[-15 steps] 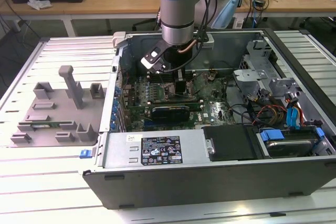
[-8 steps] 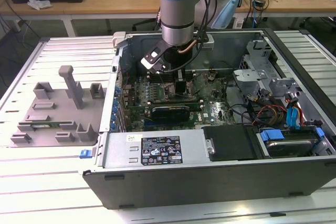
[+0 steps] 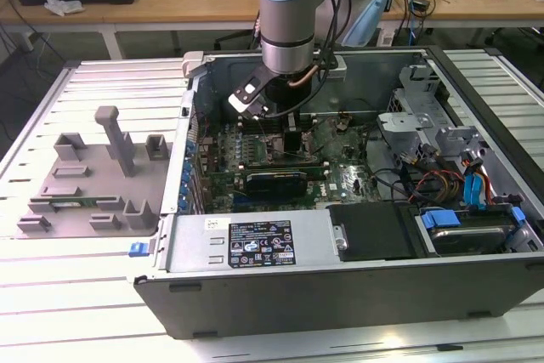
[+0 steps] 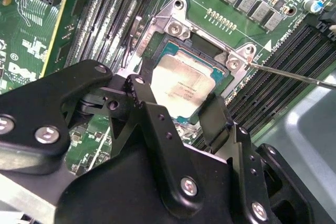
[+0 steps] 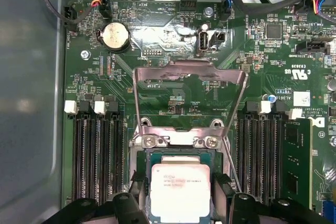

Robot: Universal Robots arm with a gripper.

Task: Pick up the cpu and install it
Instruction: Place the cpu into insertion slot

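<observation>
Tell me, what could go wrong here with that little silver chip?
The cpu is right at the open socket under the gripper; if it sits skewed, it might not seat flat. The raised socket frame stands close by, so the arm could perhaps brush it.

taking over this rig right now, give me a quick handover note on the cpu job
Tool: down inside the case, set around the cpu; whether it grips or has let go cannot be told.
Cpu: flat, silver top up, in or just over the open socket.
Done: cpu picked up and brought to the socket.
Left: seating not confirmed; socket frame stands raised, not closed.
</observation>
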